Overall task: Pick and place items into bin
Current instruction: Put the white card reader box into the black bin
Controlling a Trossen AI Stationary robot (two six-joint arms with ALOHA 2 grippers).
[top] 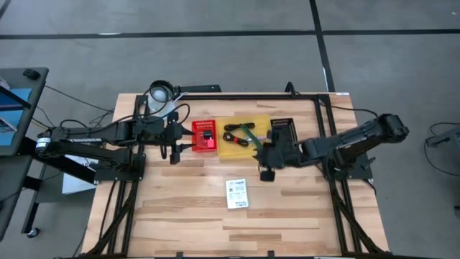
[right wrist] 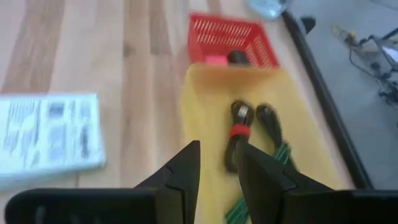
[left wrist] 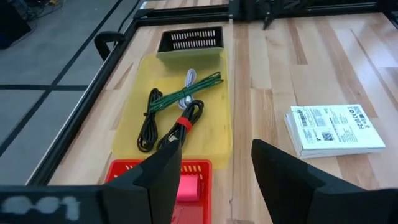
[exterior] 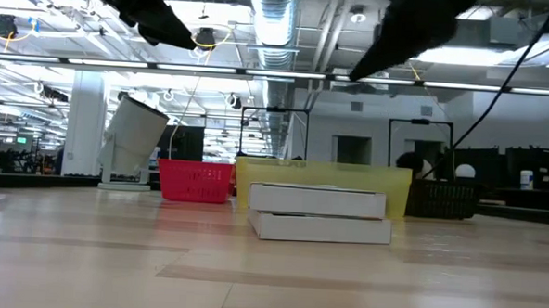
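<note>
Left to right, your table: one white lamp (top: 161, 94); left gripper (top: 175, 144), fingers apart, empty; one red basket (top: 204, 136); one yellow tray (top: 231, 147) holding two coiled black cables (top: 236, 137) and one green stick (top: 248, 133); right gripper (top: 263, 155), fingers narrowly parted, empty; one black basket (top: 282, 128). Two stacked white boxes lie nearer the front.

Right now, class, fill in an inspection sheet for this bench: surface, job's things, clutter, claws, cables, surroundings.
Surface: wooden table, black frame around it.
Job's things: two black cables, one with red band, and green stick in yellow tray; two stacked white boxes on the table; red basket; black basket.
Clutter: white lamp, tilted.
Claws: left claw open beside red basket; right claw at yellow tray's edge, empty.
Cables: nothing seen loose.
Surroundings: grey floor, open hall.
</note>
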